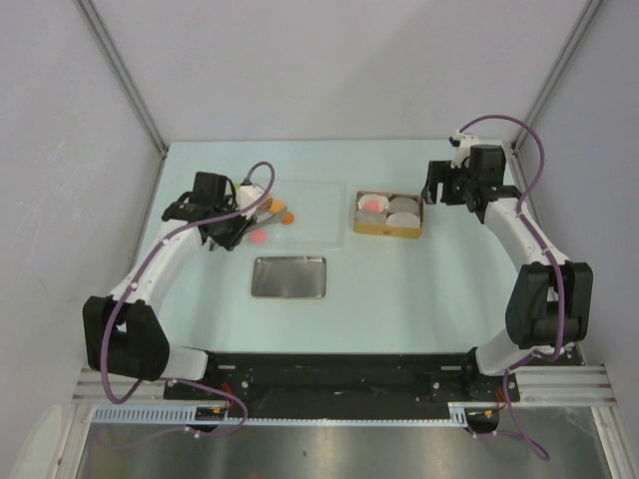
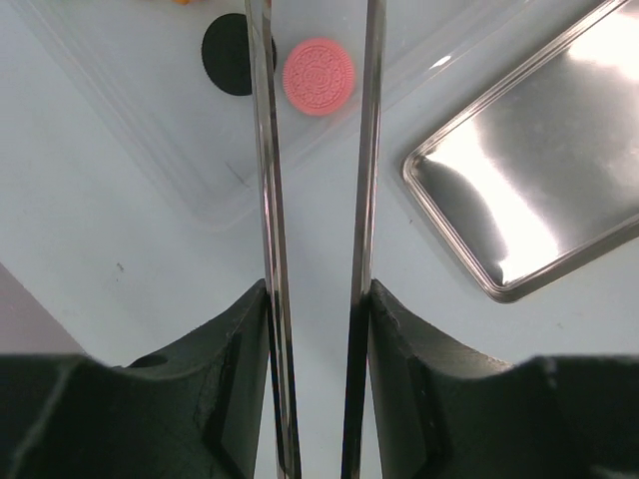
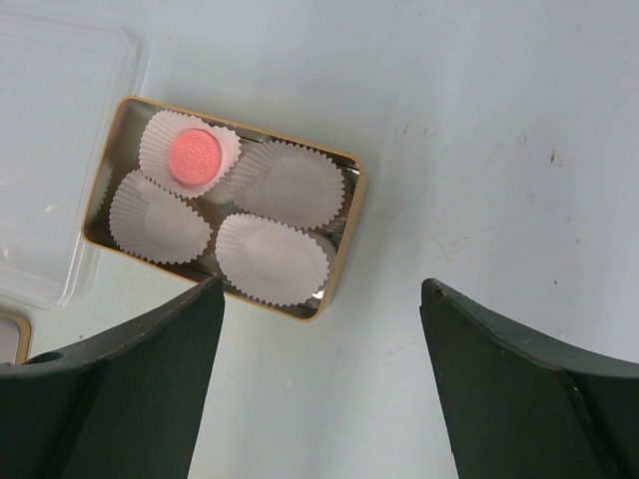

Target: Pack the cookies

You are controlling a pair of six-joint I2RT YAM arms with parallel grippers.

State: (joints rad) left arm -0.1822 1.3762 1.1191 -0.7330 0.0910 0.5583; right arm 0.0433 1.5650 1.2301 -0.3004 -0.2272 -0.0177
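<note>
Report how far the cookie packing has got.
Done: one pink cookie sits in a paper cup in the gold box; three cups are empty. In hand: the left gripper holds tweezers by the loose orange cookies on the clear tray, not yet gripped. Left: a pink cookie, a black cookie and orange cookies. The right gripper is open and empty.

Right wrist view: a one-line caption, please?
Open right claw near a gold tin of four paper cups, one holding a pink cookie.
</note>
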